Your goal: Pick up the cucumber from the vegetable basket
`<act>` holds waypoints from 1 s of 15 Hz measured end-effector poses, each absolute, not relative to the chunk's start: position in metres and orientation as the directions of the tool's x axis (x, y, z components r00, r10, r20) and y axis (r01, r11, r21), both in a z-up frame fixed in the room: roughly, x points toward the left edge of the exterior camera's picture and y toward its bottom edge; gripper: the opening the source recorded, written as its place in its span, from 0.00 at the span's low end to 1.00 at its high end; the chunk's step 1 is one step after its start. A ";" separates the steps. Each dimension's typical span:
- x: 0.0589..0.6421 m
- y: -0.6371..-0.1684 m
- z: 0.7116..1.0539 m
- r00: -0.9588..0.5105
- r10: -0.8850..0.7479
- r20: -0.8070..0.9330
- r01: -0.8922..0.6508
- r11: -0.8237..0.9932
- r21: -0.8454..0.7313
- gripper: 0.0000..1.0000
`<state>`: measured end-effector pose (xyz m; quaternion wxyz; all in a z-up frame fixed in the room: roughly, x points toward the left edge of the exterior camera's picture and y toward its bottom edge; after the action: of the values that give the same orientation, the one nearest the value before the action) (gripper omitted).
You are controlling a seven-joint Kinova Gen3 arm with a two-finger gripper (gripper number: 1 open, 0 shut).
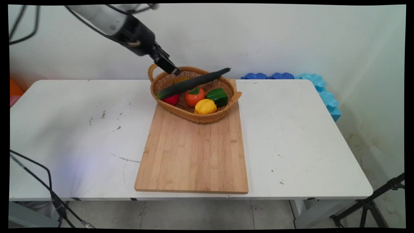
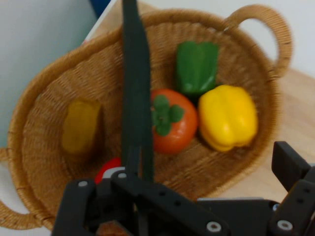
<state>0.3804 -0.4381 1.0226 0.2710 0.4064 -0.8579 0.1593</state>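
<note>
Though the white table (image 1: 307,129) is scuffed and flecked with dark marks, its middle is taken up by a clean, pale wooden cutting board (image 1: 194,155) lying flat. On the board's far end sits an oval woven wicker basket (image 1: 197,118) with a handle at each end. Inside it are a yellow bell pepper (image 1: 205,106), an orange-red tomato with a green stalk (image 1: 194,96), a green bell pepper (image 1: 217,96), a red piece half hidden (image 1: 170,99) and a dull yellow piece (image 2: 81,126) at the back.

A long dark green cucumber (image 1: 190,83) lies slantwise over them, bridging the basket from rim to rim. It looks stiff, light and smooth-skinned, likely to roll or slip. I would take it near the middle, across its width, so that it stays level.

The black two-finger gripper (image 1: 174,70) hangs just above the basket's far left rim, near the cucumber but clear of it. Its fingers (image 2: 290,164) are spread wide, with nothing between them.

Beyond stand a bare white wall (image 1: 291,38) and blue foam mats (image 1: 323,90) at the table's far right corner.
</note>
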 end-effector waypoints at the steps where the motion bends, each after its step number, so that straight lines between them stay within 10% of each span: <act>1: 0.376 -0.450 1.015 -0.523 -0.631 0.573 -0.795 0.603 -0.061 1.00; 15: 0.344 -0.551 0.934 -0.501 -0.768 0.398 -0.854 0.512 -0.087 1.00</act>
<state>0.3440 -0.5511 0.9339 0.1563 0.4742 -0.8554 0.1377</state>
